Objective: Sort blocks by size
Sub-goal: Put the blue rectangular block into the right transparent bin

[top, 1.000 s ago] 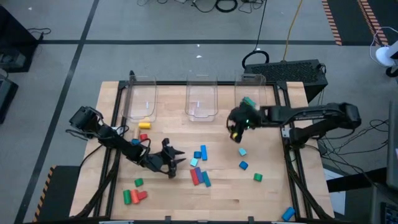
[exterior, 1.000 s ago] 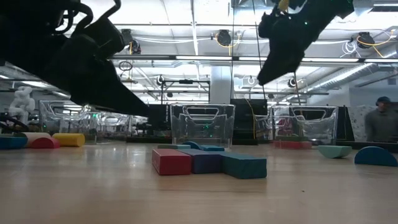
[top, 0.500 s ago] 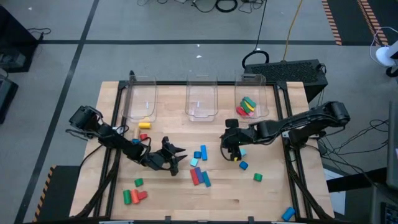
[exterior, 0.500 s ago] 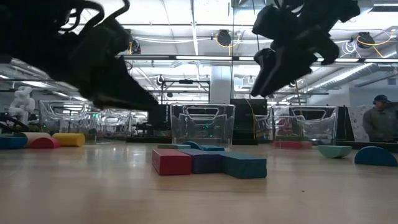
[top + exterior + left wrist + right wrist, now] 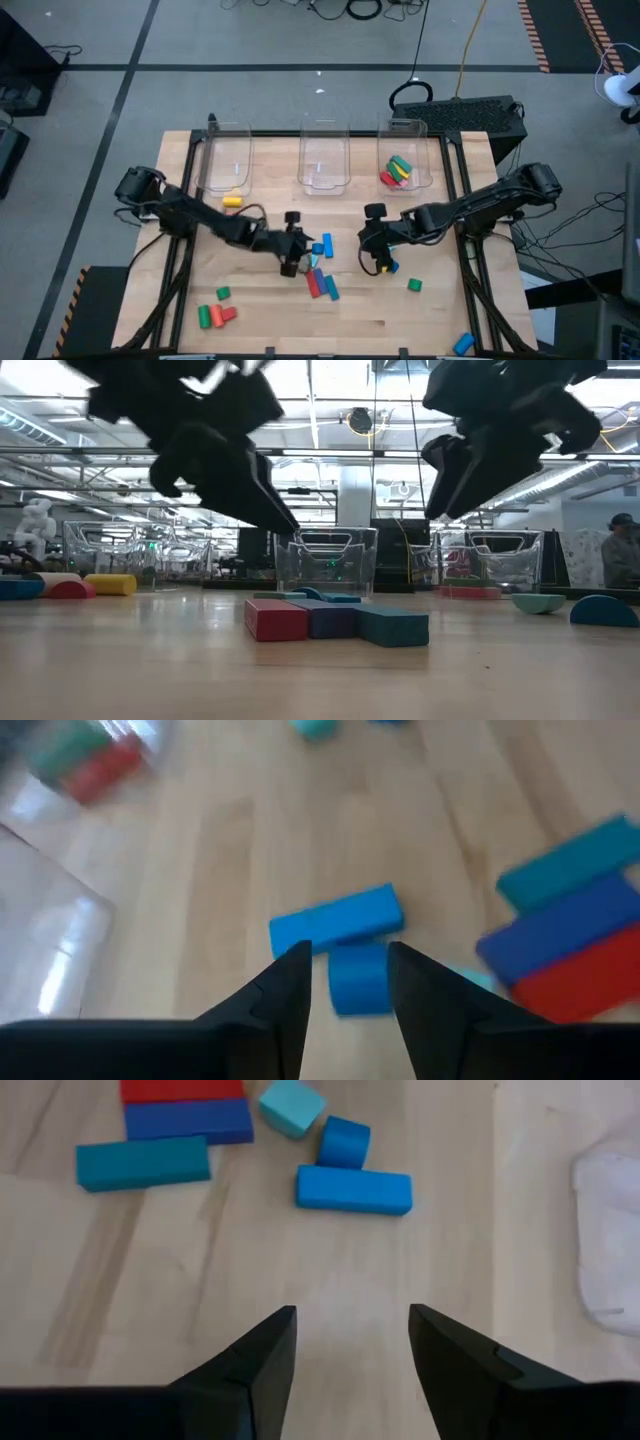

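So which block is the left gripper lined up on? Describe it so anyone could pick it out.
On the wooden table, find the mid-table cluster of blocks in front of the middle clear bin. The left gripper, open, hovers over a short blue cylinder beside a long light-blue bar. It is the only round piece there.

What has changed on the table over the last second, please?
The right gripper left the right bin and came down among the loose blocks; no yellow shows between its fingers now. The left gripper slid right to the blue bar cluster. The blocks on the table stayed put.
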`<action>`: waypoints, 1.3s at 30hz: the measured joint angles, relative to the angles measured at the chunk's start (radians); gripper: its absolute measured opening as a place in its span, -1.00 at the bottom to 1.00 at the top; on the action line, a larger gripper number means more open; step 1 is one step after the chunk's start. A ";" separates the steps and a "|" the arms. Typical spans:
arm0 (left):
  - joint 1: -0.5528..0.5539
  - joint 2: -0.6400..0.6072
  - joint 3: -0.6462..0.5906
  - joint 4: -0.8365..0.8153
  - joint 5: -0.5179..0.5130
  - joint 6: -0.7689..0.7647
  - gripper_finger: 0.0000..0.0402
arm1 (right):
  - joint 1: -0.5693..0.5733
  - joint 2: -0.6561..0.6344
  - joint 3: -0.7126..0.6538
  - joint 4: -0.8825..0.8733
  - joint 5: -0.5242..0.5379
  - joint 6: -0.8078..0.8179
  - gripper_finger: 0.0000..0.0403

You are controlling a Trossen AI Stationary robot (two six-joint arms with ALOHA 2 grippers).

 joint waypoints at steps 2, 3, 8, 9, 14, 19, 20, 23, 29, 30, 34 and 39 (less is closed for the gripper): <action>0.033 0.000 0.026 -0.054 0.032 0.046 -0.32 | 0.013 0.000 0.000 -0.011 0.000 0.025 -0.12; 0.044 0.000 0.031 -0.062 0.034 0.085 -0.32 | 0.019 0.000 0.000 -0.022 0.000 0.039 -0.12; 0.064 0.000 0.059 -0.059 0.050 0.275 -0.32 | 0.050 0.000 0.000 -0.048 0.001 0.099 -0.12; 0.068 0.000 0.065 -0.059 0.057 0.299 -0.32 | 0.056 0.000 0.000 -0.053 0.001 0.108 -0.12; 0.106 0.000 0.114 -0.090 0.153 0.369 -0.32 | 0.082 -0.001 0.000 -0.080 0.005 0.118 -0.12; 0.152 0.045 0.188 -0.165 0.203 0.483 -0.32 | 0.086 -0.001 0.000 -0.085 0.006 0.118 -0.12; 0.160 0.057 0.204 -0.182 0.205 0.511 -0.32 | 0.086 -0.001 0.000 -0.085 0.006 0.118 -0.12; 0.187 0.085 0.248 -0.261 0.237 0.571 -0.32 | 0.087 -0.001 0.000 -0.101 0.006 0.132 -0.12; 0.213 0.146 0.309 -0.334 0.284 0.720 -0.32 | 0.087 -0.001 0.000 -0.154 0.006 0.140 -0.12; 0.213 0.159 0.316 -0.335 0.285 0.753 -0.32 | 0.087 -0.001 0.000 -0.158 0.006 0.139 -0.12; 0.211 0.234 0.372 -0.340 0.287 0.835 -0.32 | 0.083 -0.001 0.000 -0.163 0.006 0.137 -0.12; 0.212 0.353 0.478 -0.444 0.287 0.914 -0.32 | 0.082 -0.001 0.000 -0.166 0.006 0.137 -0.12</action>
